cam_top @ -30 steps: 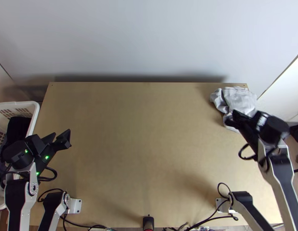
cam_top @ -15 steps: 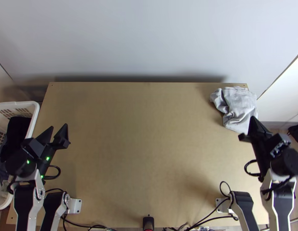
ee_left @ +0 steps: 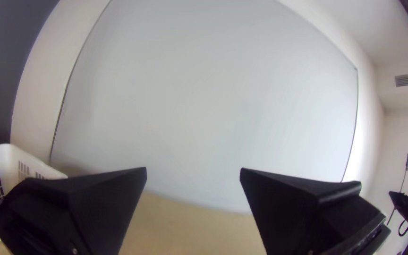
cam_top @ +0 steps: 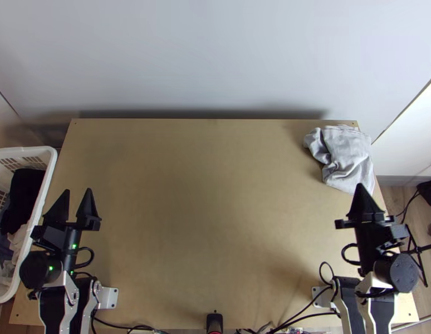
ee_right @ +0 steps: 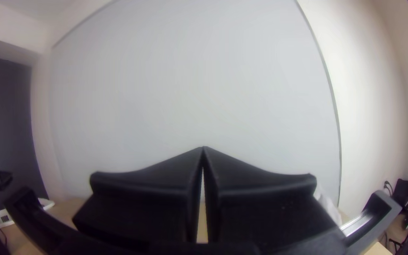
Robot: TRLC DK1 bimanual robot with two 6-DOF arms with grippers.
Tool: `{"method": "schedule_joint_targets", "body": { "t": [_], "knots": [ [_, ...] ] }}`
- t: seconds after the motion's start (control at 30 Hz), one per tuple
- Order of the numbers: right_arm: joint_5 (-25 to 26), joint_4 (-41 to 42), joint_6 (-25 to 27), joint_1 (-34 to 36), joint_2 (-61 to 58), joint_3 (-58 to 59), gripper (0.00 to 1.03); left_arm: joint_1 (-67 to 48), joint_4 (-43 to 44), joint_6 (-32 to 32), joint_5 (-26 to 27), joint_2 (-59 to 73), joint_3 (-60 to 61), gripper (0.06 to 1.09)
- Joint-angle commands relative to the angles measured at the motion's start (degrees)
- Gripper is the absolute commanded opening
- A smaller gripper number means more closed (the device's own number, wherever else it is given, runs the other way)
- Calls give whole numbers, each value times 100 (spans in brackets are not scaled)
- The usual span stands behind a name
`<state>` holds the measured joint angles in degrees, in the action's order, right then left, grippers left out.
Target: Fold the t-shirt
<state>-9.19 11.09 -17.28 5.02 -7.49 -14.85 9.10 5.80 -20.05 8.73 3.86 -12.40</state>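
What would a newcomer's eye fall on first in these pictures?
The rumpled pale grey cloth stands out first, at the far right corner of the wooden table. Next come the left pincer, open beside the white basket, and the right pincer, shut and empty in the air near the cloth.

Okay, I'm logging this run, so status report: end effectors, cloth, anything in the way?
Left end effector open; right end effector shut, empty. Grey cloth rumpled, far right corner of table. White basket at left, away from cloth.

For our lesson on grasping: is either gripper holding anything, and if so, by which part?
Nothing is held: the left gripper is open and empty, the right gripper is shut and empty.
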Motion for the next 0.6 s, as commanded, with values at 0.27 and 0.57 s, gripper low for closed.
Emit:
{"method": "schedule_joint_targets", "body": {
  "t": [0.27,0.57],
  "knots": [
    [-250,-380,102,-256,775,931,3,-374,79,204,-223,-395,792,102],
    [-241,-1944,278,-326,775,931,70,-374,-1442,423,-205,-395,792,102]
  ]
}}
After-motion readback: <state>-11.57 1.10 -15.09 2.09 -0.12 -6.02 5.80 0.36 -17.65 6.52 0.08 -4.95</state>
